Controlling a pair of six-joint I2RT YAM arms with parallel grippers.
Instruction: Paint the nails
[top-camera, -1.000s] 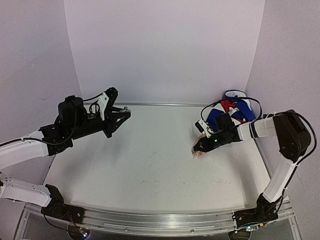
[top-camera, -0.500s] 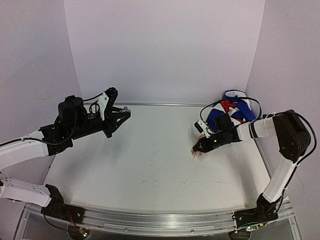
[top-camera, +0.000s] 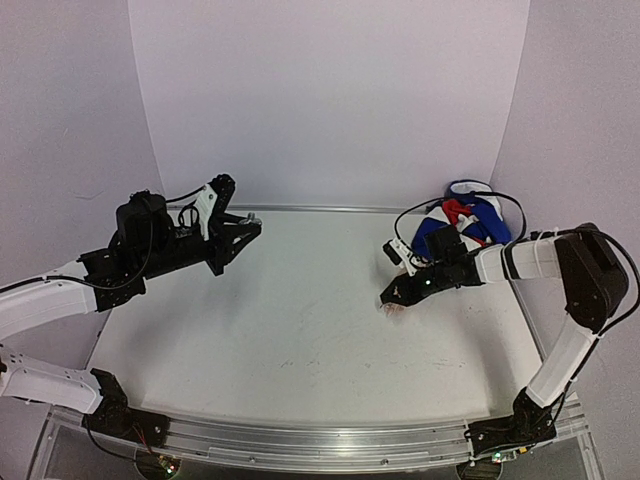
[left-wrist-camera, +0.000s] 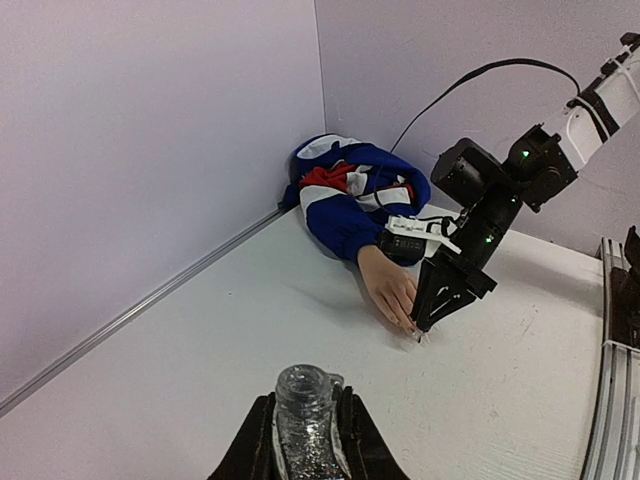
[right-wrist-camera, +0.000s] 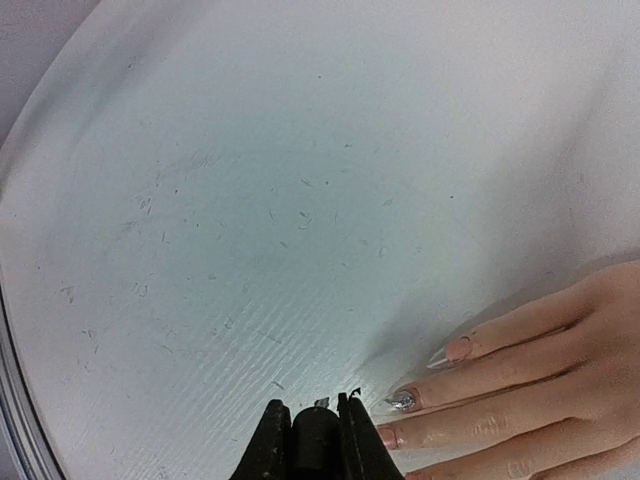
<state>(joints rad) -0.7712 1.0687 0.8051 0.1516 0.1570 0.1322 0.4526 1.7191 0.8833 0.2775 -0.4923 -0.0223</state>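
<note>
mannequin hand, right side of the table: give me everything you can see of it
The mannequin hand is pale, skin-coloured, smooth like plastic, lying palm down on the white table near the back right corner. Its wrist disappears into a crumpled blue, white and red sleeve. Long pointed nails: one glittery silver, its neighbours pinkish. The right gripper, shut on a dark applicator, hangs just beside them; contact cannot be told.
</note>
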